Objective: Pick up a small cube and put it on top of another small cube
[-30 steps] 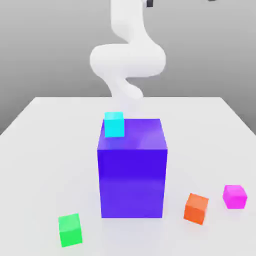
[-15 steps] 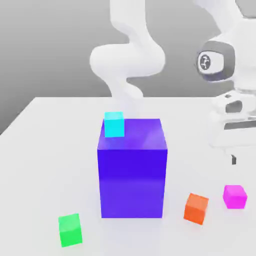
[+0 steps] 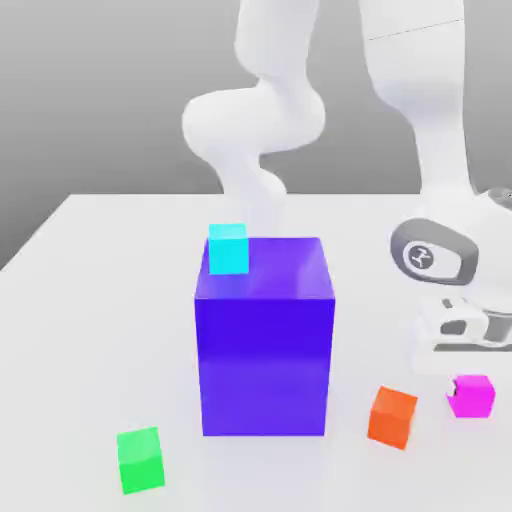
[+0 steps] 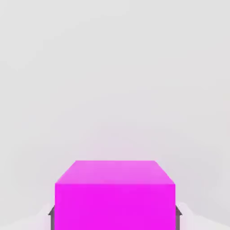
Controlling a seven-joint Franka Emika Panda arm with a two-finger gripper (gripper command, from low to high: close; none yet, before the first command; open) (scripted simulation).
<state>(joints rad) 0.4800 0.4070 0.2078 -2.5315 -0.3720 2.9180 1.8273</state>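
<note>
The small magenta cube (image 3: pixel 474 397) rests on the white table at the exterior view's right. My gripper (image 3: pixel 467 393) has come straight down over it, and the white hand sits just above the cube. In the hand view the magenta cube (image 4: pixel 114 193) lies between the two fingers (image 4: pixel 51 216), which press flush against its opposite sides, so the gripper (image 4: pixel 114 219) is shut on it. The small green cube (image 3: pixel 140 459) sits far off at the exterior view's front left, on the other side of the big blue block.
A tall blue block (image 3: pixel 263 340) stands mid-table with a cyan cube (image 3: pixel 228 249) on its back left corner. An orange cube (image 3: pixel 392 416) lies close beside the magenta one, toward the blue block. The white table (image 3: pixel 90 300) spreads wide around them.
The arm swung in from above and dropped down onto the magenta cube. The fingers, wide apart before, have closed against the cube's sides. No cube has shifted.
</note>
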